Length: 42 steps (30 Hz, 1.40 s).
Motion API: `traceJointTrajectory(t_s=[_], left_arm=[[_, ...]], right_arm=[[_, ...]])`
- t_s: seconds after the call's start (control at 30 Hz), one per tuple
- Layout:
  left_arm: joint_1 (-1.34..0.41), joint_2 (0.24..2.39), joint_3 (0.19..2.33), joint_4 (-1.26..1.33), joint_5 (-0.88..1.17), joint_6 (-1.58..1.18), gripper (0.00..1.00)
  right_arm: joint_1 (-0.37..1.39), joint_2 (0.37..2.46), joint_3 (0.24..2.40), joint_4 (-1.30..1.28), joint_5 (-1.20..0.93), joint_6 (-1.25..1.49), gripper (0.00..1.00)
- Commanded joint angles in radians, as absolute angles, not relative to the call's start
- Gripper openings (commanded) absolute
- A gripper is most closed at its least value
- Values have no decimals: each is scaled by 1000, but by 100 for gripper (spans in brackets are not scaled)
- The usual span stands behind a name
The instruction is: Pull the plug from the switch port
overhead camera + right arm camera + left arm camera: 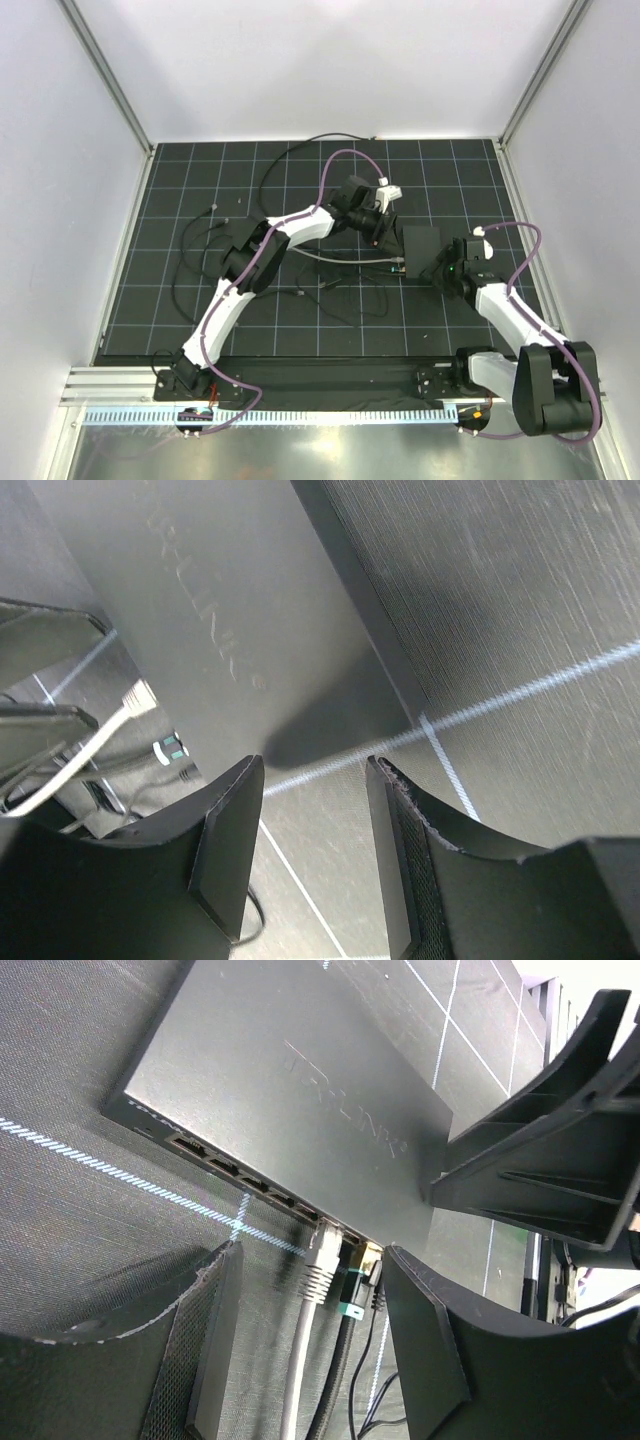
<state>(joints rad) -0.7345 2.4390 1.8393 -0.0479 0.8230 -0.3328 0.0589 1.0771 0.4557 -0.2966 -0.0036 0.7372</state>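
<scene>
Matte-black switch [420, 240] lies flat on the gridded mat [150, 320], right of centre and closer to the mat's right edge than its left. Your left gripper [384, 232] hangs at the switch's left edge; your right gripper [440, 268] sits at its near right corner. From your left wrist you see the ports [215, 1158] in a row along the long edge facing the camera. Grey plug [325, 1250] is seated in a port [322, 1224] toward the right end of that row, with its grey cable [298, 1380] trailing down toward the lens. Just beside it on the right, a black cable [340, 1370] with a green band [350, 1306] is plugged in too. Your left jaws stand wide, one on each side of the two plugs, with gaps showing on both sides; nothing gripped. Your right jaws are parted to a middling width and hold nothing: between them you see bare mat and a white grid line, with the switch's lettered top just past the tips. Whether those tips touch the switch you cannot tell. From above, the grey cable runs left from the switch toward the mat's centre, and thin black wires [300, 145] loop across the mat's left half and up to its far edge.
</scene>
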Motion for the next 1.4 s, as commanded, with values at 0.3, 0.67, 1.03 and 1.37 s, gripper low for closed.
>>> traceJointTrajectory(t_s=[0.3, 0.67, 1.03, 1.37], left_arm=[[-729, 2490, 1924, -52, 857, -353, 62], [-669, 2606, 2036, -40, 954, -499, 58], [-669, 2602, 2040, -107, 882, -538, 51], [-684, 2677, 2071, -20, 859, -742, 47]], right_arm=[[63, 1258, 558, -68, 57, 747, 52], [61, 1411, 739, -110, 84, 632, 52], [61, 1355, 785, -222, 232, 520, 53], [63, 1509, 873, -109, 89, 544, 52]])
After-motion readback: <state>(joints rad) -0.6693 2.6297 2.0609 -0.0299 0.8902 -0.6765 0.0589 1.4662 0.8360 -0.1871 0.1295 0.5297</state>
